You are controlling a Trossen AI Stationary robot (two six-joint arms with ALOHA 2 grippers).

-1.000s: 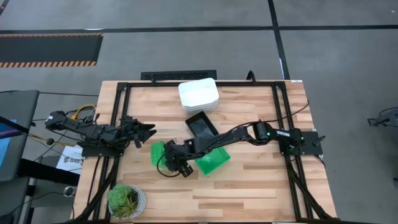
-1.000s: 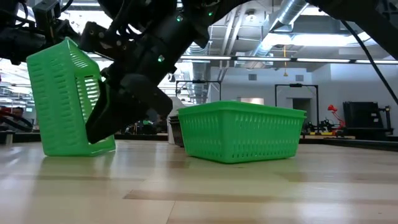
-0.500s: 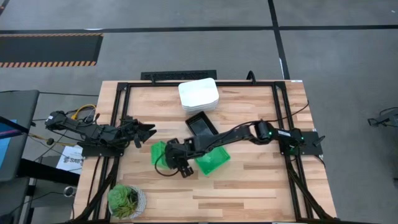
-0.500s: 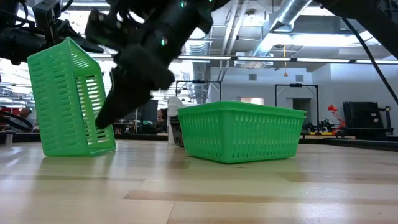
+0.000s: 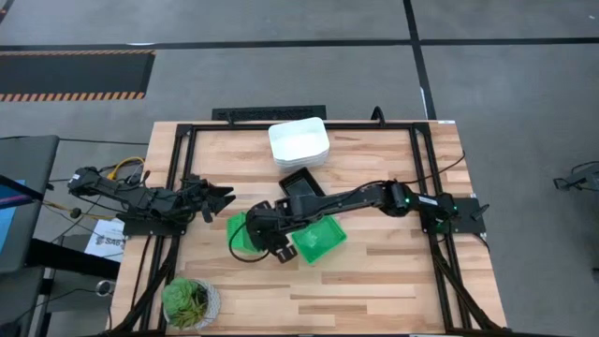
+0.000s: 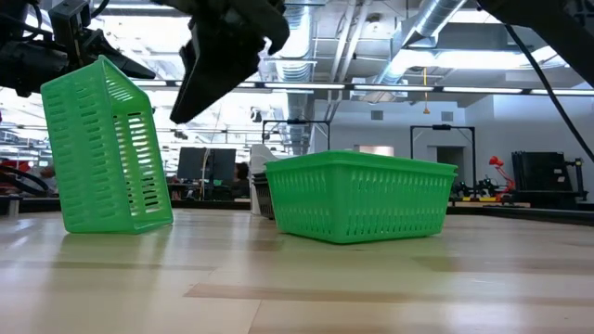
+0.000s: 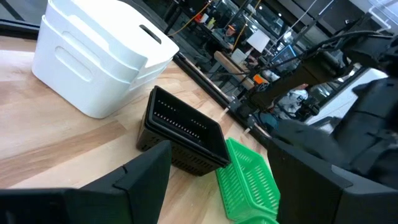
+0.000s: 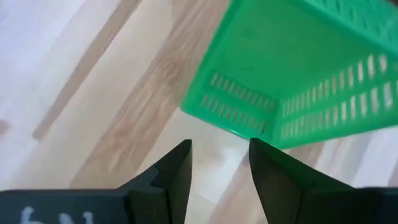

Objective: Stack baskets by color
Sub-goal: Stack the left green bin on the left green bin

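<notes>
Two green baskets are near the table's middle. One (image 5: 319,241) sits flat on its base (image 6: 360,197). The other (image 5: 240,233) stands tipped up on one side wall (image 6: 104,148), its opening facing the flat one. My right gripper (image 6: 186,107) hangs open beside the standing basket (image 8: 298,81), with only bare wood between its fingers (image 8: 221,165). A black basket (image 5: 302,185) and stacked white baskets (image 5: 299,143) sit farther back. My left gripper (image 7: 217,186) waits open at the table's left edge (image 5: 213,197).
A potted plant (image 5: 191,302) stands at the near left corner. A black frame (image 5: 182,168) runs along the table's left, far and right sides. Bare wood (image 5: 374,290) lies along the near edge and to the right of the green baskets.
My right gripper has risen from beside the standing green basket, where its fingers reached down near the table, and now hangs beside the basket's top, tipped less steeply. The standing basket and the flat one have kept their places.
</notes>
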